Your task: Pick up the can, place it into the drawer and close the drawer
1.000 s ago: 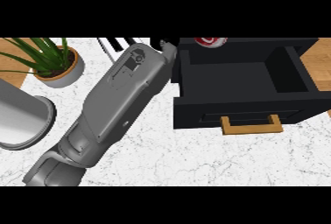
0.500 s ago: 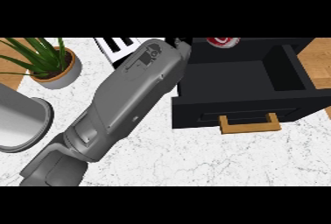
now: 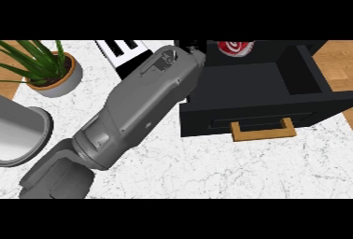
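The red and white can (image 3: pixel 236 47) shows at the view's top edge, over the back of the open black drawer (image 3: pixel 303 79). My left forearm crosses the counter from the lower left, and its black hand (image 3: pixel 191 45) reaches the top edge right beside the can, curled on it; most of the hand is hidden by the wrist and the dark drawer. The drawer stands pulled out toward me, with its wooden handle (image 3: pixel 262 130) at the front and a dark inside. My right hand does not show.
A potted plant (image 3: pixel 50 70) stands at the back left of the white marble counter (image 3: pixel 228 168). A grey round container (image 3: pixel 17 135) sits at the left edge. A black and white striped object (image 3: pixel 126 50) lies behind my forearm.
My left arm has swung to the right, carrying the can from beside the drawer's left wall to above its back part.
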